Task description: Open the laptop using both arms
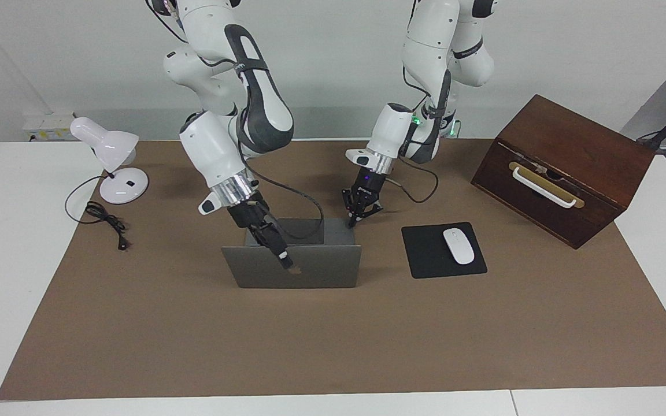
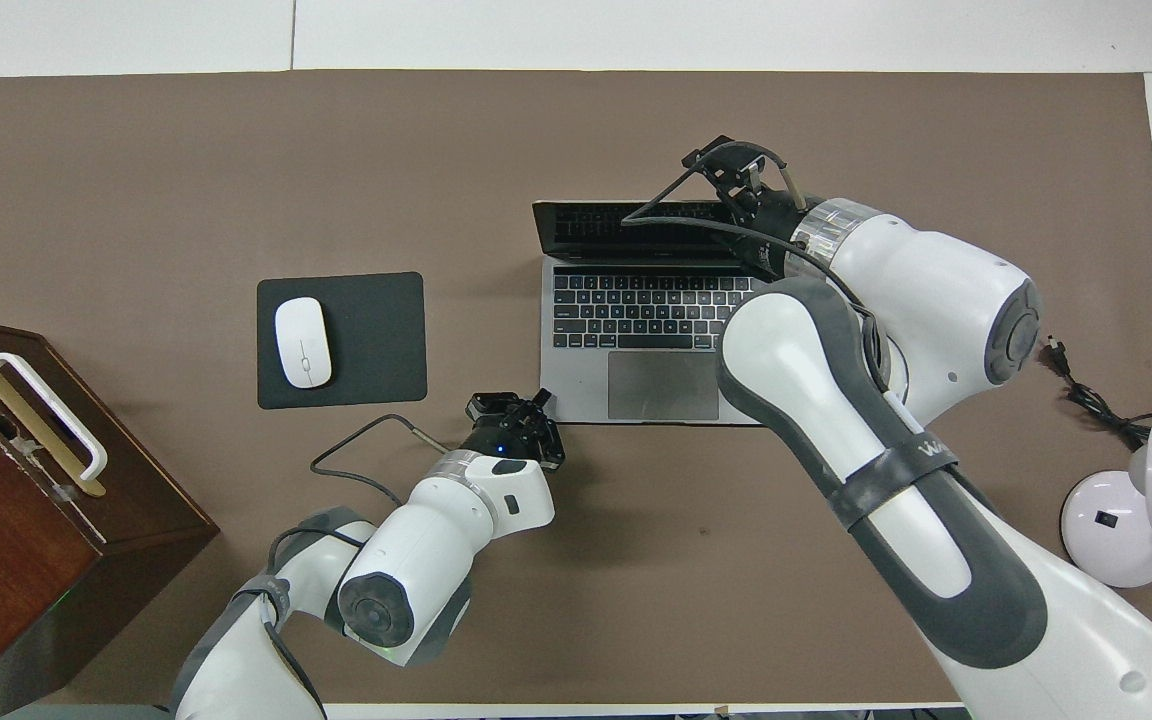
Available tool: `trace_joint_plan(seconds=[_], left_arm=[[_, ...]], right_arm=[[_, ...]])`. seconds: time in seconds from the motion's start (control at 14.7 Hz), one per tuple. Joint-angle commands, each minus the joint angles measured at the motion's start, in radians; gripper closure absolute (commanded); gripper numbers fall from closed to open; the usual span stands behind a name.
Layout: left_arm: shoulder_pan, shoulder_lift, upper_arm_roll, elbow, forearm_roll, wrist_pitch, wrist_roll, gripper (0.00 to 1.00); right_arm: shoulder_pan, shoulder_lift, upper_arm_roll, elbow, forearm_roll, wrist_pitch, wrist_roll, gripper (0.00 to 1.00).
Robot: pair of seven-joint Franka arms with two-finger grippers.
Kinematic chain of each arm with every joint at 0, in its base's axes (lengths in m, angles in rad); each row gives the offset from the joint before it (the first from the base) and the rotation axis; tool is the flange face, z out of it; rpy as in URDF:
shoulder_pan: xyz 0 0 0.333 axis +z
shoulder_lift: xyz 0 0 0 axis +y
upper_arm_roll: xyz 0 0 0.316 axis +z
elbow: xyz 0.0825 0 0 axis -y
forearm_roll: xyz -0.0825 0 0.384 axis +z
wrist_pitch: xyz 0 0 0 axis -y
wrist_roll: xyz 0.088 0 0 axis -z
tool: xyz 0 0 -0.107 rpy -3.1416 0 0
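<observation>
Facing view, from its left edge across: a white desk lamp (image 1: 114, 159) stands on the surface (image 1: 333, 335) at the right arm's end, its black cord (image 1: 104, 219) lying beside it. Next comes the right tool (image 1: 285, 261), its fingers spread, reaching over the top edge of the laptop (image 1: 304, 268) lid and lying against the lid's outer face near the logo. The laptop sits mid-surface, open, its lid leaning away from the robots — the overhead view shows the keyboard and trackpad facing them. The left tool (image 1: 353, 222) is pressed together, its tip down at the corner of the laptop base nearest the robots, toward the left arm's end. Then a black mouse pad (image 1: 425, 254) beside the laptop, a white mouse (image 1: 459, 246) on it — and a dark wooden box (image 1: 564, 167) with a white handle, at the left arm's end.
</observation>
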Motion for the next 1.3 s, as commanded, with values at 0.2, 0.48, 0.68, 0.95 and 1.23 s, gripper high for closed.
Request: trace_joint_plan(seconds=[0.2, 0.48, 0.68, 0.95, 1.23], left_arm=[[0.002, 0.069, 0.002, 0.032, 0.018, 0.012, 0.003, 1.00], [0.002, 0.069, 0.002, 0.032, 0.018, 0.012, 0.003, 1.00], [0.000, 0.069, 0.002, 0.032, 0.018, 0.012, 0.003, 1.00], [0.002, 0.069, 0.002, 0.032, 0.018, 0.012, 0.003, 1.00], [0.000, 0.069, 0.002, 0.044, 0.010, 0.010, 0.002, 1.00]], right_arm=[[-0.031, 0.053, -0.002, 0.078, 0.037, -0.047, -0.052, 0.00], [-0.044, 0.062, -0.004, 0.105, 0.036, -0.086, -0.052, 0.00], [-0.048, 0.064, -0.008, 0.113, 0.032, -0.089, -0.052, 0.00], [-0.047, 0.050, -0.008, 0.102, 0.037, -0.104, -0.048, 0.00], [-0.044, 0.010, -0.008, 0.059, 0.037, -0.135, -0.037, 0.00]])
